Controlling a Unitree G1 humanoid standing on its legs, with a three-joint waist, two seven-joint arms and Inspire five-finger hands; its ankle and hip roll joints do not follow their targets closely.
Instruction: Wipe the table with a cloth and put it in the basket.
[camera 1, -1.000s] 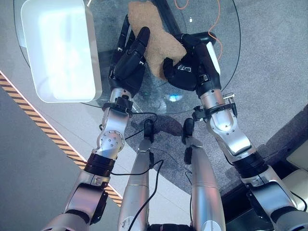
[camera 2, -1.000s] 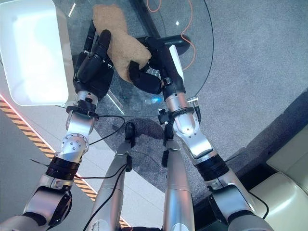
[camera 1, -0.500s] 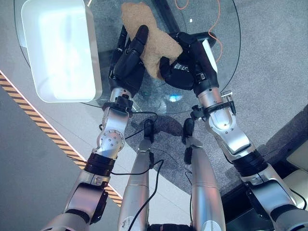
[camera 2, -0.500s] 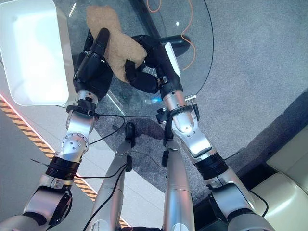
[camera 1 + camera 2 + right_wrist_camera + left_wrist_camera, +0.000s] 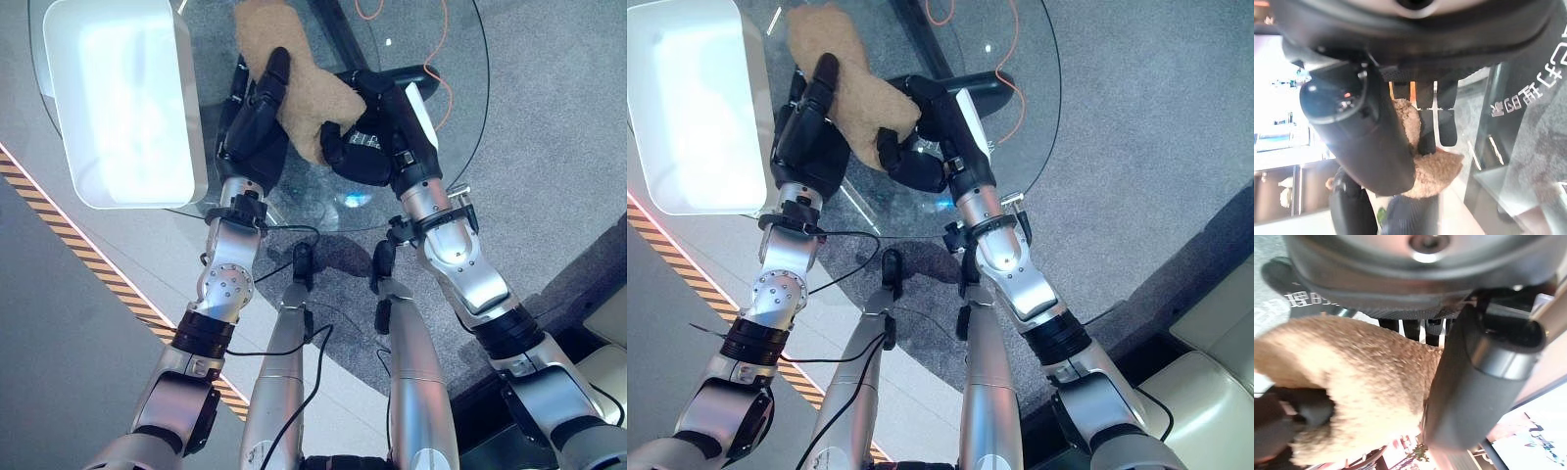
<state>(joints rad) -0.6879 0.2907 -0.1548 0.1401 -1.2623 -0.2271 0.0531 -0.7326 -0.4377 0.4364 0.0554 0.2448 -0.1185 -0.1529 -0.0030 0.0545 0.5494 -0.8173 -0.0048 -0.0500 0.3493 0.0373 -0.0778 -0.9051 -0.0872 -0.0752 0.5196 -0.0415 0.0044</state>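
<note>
Left eye view, from the left: the white basket (image 5: 122,98) sits on the far-left part of the round glass surface (image 5: 460,69), just beside the left robot hand (image 5: 250,127); that robot hand has its thumb laid over the tan cloth (image 5: 294,73) and its fingers beneath, pinching the near-left edge; the cloth lies between the two robot hands, its long axis running from the far left toward the near right; the right robot hand (image 5: 367,147) has its thumb and fingers curled round the near-right end; so the basket lies straight to the left of the cloth, nearer the left arm, and I judge the carry would go leftward.
</note>
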